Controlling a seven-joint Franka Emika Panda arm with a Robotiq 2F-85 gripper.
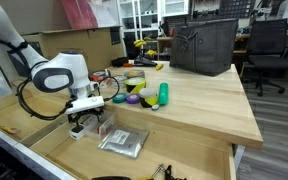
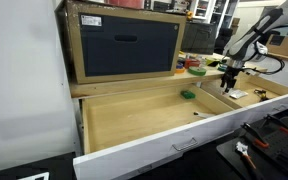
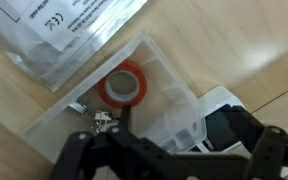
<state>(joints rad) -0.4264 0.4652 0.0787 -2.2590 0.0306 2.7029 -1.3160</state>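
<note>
Red tape roll (image 3: 124, 88) in clear bin (image 3: 172, 70), under my empty, wide-open pincer (image 3: 109, 142)
Likely light, stiff; bin slippery; I'd pinch the roll's rim

The Franka Panda arm (image 1: 56, 72) is seen clad in smooth white shells, its rounded joints set off by dark seams and a black band at one joint face. A black cable (image 1: 24, 100) is looped alongside the casing, and in both exterior views the cabling is shown dark against the pale shells. The Robotiq gripper (image 1: 84, 127) is finished in black beneath a white wrist block. In the wrist view, matte black fingers (image 3: 84, 158) are shown built from jointed bars.
</note>
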